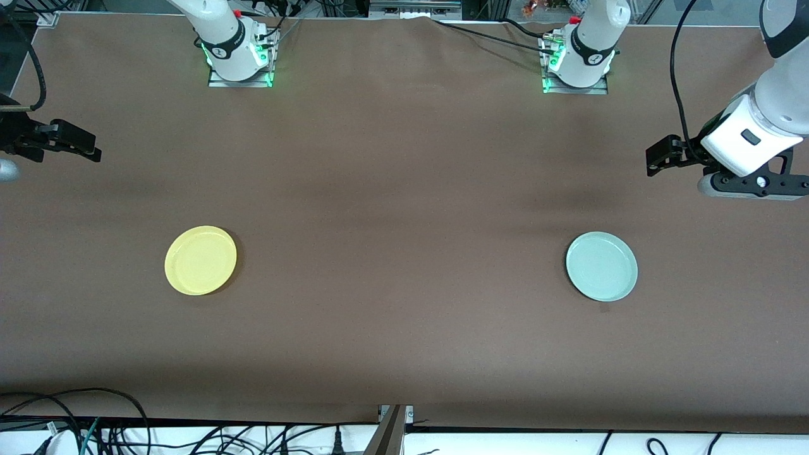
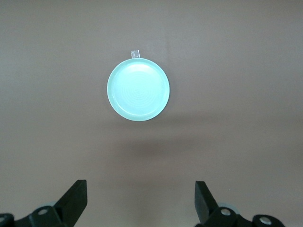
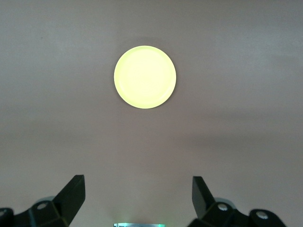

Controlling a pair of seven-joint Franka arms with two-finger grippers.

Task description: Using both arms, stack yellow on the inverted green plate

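Note:
The yellow plate [image 1: 200, 260] [image 3: 145, 76] lies rim up on the brown table toward the right arm's end. The pale green plate [image 1: 601, 266] [image 2: 138, 90] lies rim up toward the left arm's end, with rings showing inside and a small tab [image 2: 134, 53] at its rim. My right gripper [image 1: 88, 148] [image 3: 138, 196] hangs open and empty high over the table's end, apart from the yellow plate. My left gripper [image 1: 657, 161] [image 2: 140, 198] hangs open and empty over its own end, apart from the green plate. Both arms wait.
The right arm's base [image 1: 239, 60] and the left arm's base [image 1: 578, 66] stand at the table edge farthest from the front camera. Loose cables [image 1: 114, 430] run along the nearest edge. A black cable [image 1: 675, 82] hangs by the left arm.

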